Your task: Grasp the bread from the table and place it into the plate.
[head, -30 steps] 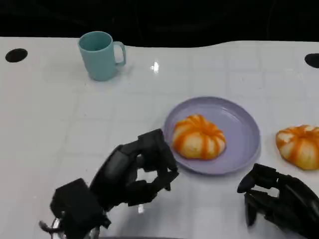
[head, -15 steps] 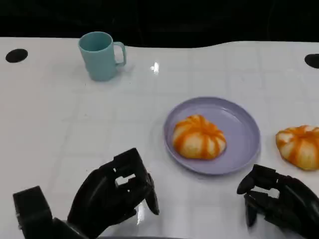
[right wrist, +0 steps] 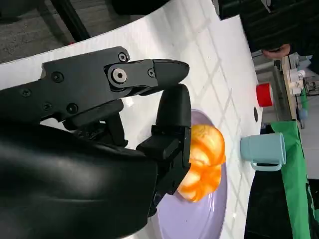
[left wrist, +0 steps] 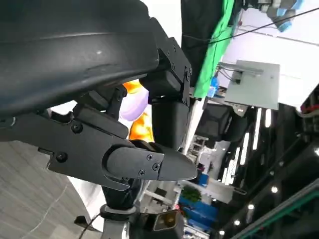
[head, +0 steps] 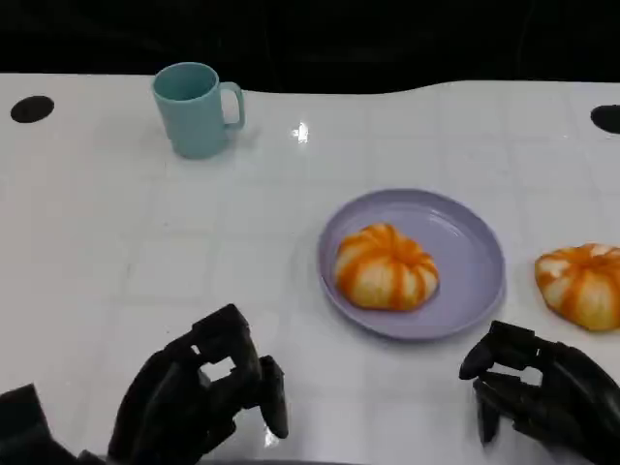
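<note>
light: bright, even | glare: spot on table | background: dark

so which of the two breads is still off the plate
The bread at the table's right edge, beyond the right hand; the other bread sits on the purple plate.

The left hand sits low at the near left of the head view, with its fingers curled inward and the hand held roughly level. Nothing lies in its grasp. In the left wrist view the same hand shows a rounded black shell, with dark fingers bent close together.

The right hand sits at the near right corner, its fingers bent and drawn in, holding nothing. In the right wrist view that hand reaches out from its black shell, with one finger extended and another bent beneath it.
</note>
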